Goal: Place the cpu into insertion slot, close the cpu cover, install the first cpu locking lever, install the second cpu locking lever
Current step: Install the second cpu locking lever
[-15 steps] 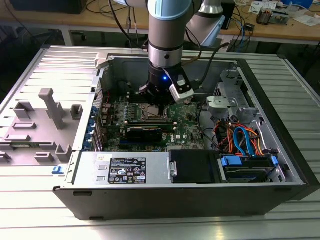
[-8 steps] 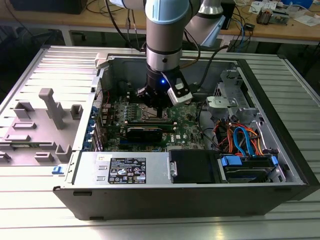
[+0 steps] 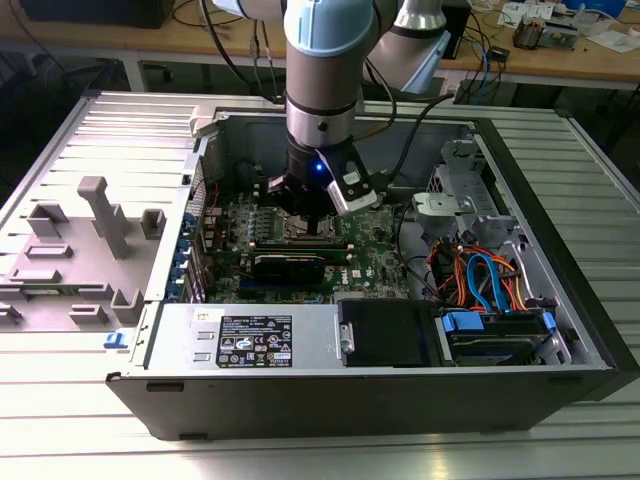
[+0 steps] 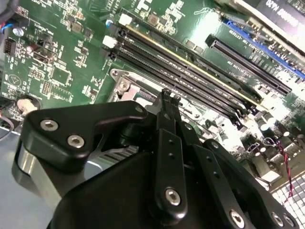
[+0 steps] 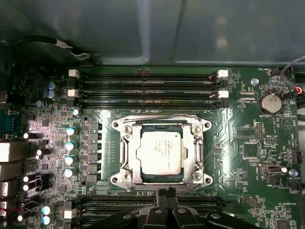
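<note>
A ribbed metal table (image 3: 60, 400) of pale grey slats carried the work. Directly on it lay an open computer case (image 3: 300, 395), on its side with the inside facing up. Towards the exterior view's left, just beside the case, sat 1 grey plastic fixture (image 3: 95, 215) with upright posts. Behind the table ran a wooden bench (image 3: 600, 62) cluttered with cables.

In the exterior view the arm (image 3: 322, 90) hides the slot beneath the claw. In the second wrist view the claw (image 4: 170, 97) covers most of the cover (image 4: 125, 86). Whether its fingertips touch anything cannot be told.
</note>
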Robot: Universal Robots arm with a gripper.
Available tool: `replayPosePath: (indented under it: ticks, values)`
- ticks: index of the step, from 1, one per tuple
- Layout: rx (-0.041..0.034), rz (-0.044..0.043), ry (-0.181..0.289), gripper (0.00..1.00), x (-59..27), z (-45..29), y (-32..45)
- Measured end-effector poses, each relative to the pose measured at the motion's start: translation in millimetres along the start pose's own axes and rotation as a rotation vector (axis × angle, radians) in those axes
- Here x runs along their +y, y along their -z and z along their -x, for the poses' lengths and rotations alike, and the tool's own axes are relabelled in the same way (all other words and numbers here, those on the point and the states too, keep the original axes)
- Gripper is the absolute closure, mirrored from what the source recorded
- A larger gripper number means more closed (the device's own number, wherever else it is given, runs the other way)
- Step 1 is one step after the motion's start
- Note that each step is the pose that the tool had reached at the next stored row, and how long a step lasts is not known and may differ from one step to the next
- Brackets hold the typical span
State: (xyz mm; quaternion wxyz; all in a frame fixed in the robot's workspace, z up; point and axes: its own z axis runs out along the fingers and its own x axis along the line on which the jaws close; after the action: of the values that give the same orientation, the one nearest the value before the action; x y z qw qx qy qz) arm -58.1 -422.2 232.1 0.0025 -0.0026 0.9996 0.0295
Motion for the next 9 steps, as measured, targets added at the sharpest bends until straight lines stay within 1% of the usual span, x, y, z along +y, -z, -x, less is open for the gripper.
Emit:
replayPosePath:
  ticks: [9]
  values:
    - [0.0003,0.0002,0.000,0.89,0.0,0.0,-0.1]
